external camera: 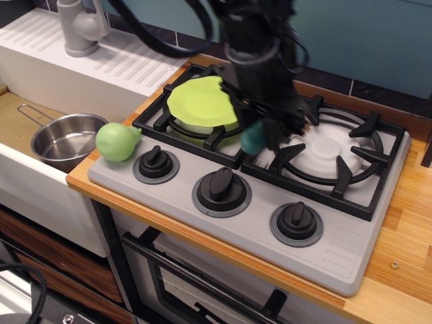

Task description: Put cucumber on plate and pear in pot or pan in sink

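Observation.image shows a wooden bench (405, 270) with a grey stove (337, 253) on top, filling the middle and right of the frame. At the left is the sink (20, 175), off-white with a tan bottom, and a grey faucet (77, 27) stands at the upper left. The black robot arm (253, 34) comes down from the top middle. The plate (199, 101), lime green, sits on the left burner grate in the upper middle. The shiny pot (64, 140) rests in the sink at the left, with its thin wire handle pointing up and left. The pear (116, 142), light green, lies on the stove's front left corner, just beside the pot. The fingers (260, 135) are closed around the cucumber (252, 140), dark teal, at the plate's right edge, between the two burners.
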### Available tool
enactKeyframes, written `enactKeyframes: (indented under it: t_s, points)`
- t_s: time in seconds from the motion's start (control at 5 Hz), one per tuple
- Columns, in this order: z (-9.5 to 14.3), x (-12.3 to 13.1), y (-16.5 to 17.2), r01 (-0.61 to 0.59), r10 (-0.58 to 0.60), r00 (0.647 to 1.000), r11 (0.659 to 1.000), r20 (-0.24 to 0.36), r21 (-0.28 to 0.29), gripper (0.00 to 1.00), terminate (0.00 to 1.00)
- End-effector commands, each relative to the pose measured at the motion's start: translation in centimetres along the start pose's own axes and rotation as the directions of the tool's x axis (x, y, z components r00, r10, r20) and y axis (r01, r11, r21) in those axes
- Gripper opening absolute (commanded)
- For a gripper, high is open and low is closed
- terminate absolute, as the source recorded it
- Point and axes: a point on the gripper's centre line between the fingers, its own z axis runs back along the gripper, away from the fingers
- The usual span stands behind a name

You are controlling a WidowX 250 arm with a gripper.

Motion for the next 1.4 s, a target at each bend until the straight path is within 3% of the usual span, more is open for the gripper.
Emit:
enactKeyframes:
  t_s: [0.0,0.4,0.8,1.2]
  points:
    - [0.5,1.4,3.6,0.067,-0.067,0.995,0.998,0.08,0.009,0.0,0.0]
    - [0.0,2.1,6.2,0.123,-0.123,0.986,0.992,0.116,0.008,0.0,0.0]
    - [0.7,3.3,8.9,0.18,-0.18,0.977,0.984,0.116,0.006,0.0,0.0]
    - [1.0,3.1,9.4,0.197,-0.196,0.975,0.98,0.105,-0.002,0.0,0.0]
